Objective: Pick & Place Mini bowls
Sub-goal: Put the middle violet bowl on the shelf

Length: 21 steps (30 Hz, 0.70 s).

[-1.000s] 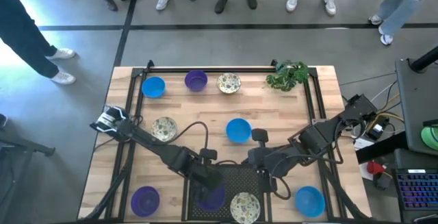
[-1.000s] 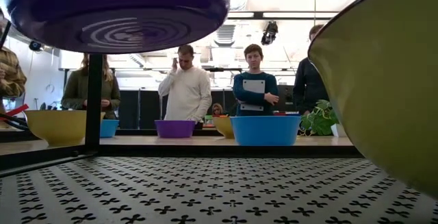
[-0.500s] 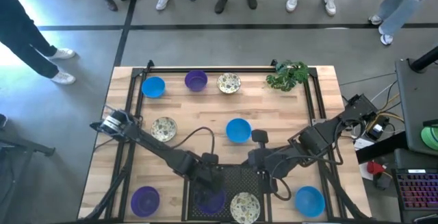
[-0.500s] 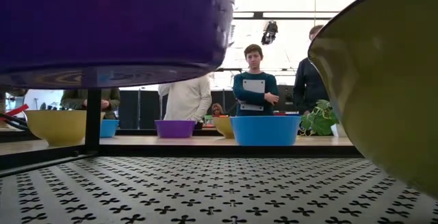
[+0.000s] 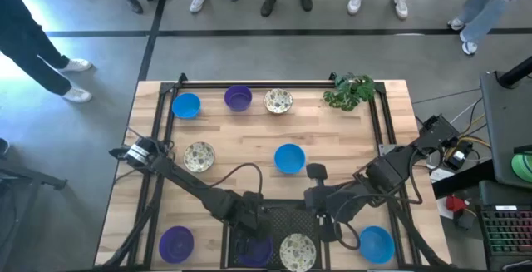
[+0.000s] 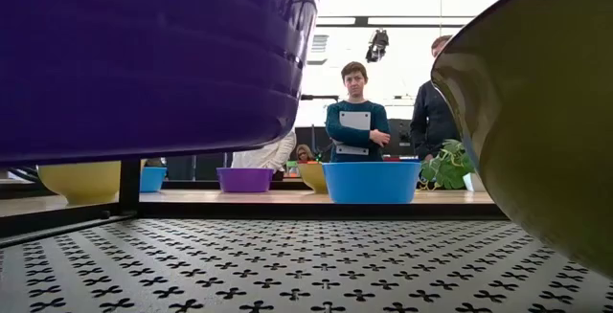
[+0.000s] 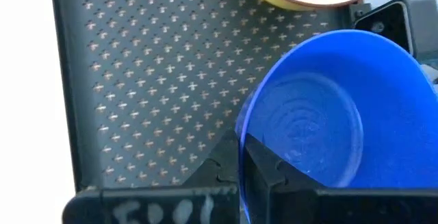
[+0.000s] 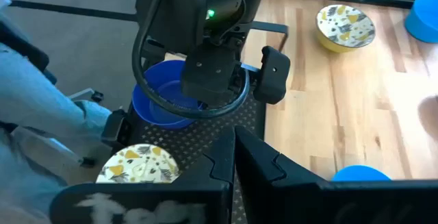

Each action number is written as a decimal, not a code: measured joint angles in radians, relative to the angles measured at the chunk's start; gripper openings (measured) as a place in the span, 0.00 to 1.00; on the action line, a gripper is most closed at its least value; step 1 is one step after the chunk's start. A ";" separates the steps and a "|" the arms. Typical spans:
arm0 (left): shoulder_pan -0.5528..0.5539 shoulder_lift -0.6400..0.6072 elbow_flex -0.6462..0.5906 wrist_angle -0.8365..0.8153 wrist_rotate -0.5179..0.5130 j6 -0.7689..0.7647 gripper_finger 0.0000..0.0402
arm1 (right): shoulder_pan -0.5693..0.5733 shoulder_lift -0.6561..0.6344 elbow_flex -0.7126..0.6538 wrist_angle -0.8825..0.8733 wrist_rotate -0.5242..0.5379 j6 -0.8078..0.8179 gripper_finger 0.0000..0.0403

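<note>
My left gripper point(image 5: 253, 234) is shut on a purple mini bowl point(image 6: 144, 55), which hangs low over the black mesh tray point(image 5: 283, 215) at the table's near edge. A cream speckled bowl point(image 5: 297, 251) sits in the tray to its right. My right gripper point(image 5: 326, 230) is shut on nothing above the tray's right side. On the table stand other bowls: purple point(image 5: 176, 241), blue point(image 5: 376, 243), blue point(image 5: 289, 157), speckled point(image 5: 199, 155), and a far row of blue point(image 5: 186, 105), purple point(image 5: 238, 97) and speckled point(image 5: 278, 101). My left gripper holds the bowl by its rim point(image 7: 245, 138), one finger inside the bowl and one outside. The fingers point(image 7: 274, 176) come slanting down from the table's far left. The bowl hangs tilted below them, close above the tray's mesh floor point(image 6: 287, 265).
A leafy green plant point(image 5: 349, 91) stands at the far right corner. Black frame rails point(image 5: 158, 139) run along the table's left, right and far sides. Several people point(image 6: 355, 112) stand beyond the far edge.
My left gripper has sunk toward the tray and a little toward the near edge, still shut on the purple bowl. The bowl has come down with it and now hangs lower, with more of its side wall in the low view.
</note>
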 joint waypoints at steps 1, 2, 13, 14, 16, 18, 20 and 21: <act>-0.002 0.003 -0.004 0.010 0.000 0.002 0.00 | 0.004 0.000 0.000 0.000 -0.001 0.000 0.02; -0.003 0.008 -0.007 0.015 -0.001 0.002 0.00 | 0.007 0.000 0.000 0.000 -0.002 0.000 0.02; -0.002 0.043 -0.007 0.033 -0.002 0.000 0.00 | 0.017 0.000 0.000 0.002 -0.004 -0.003 0.02; -0.002 0.046 -0.007 0.033 -0.002 0.000 0.00 | 0.017 0.000 0.000 0.002 -0.004 -0.004 0.02; -0.002 0.049 -0.007 0.033 -0.002 0.001 0.00 | 0.017 0.000 0.000 0.002 -0.003 -0.004 0.02; 0.000 0.049 -0.007 0.034 -0.002 0.001 0.00 | 0.017 0.000 0.000 0.002 -0.003 -0.004 0.02; 0.001 0.049 -0.007 0.034 -0.002 0.001 0.00 | 0.017 0.000 0.000 0.001 -0.003 -0.004 0.02; 0.001 0.049 -0.007 0.033 -0.001 0.003 0.00 | 0.017 0.000 0.000 0.000 -0.003 -0.004 0.02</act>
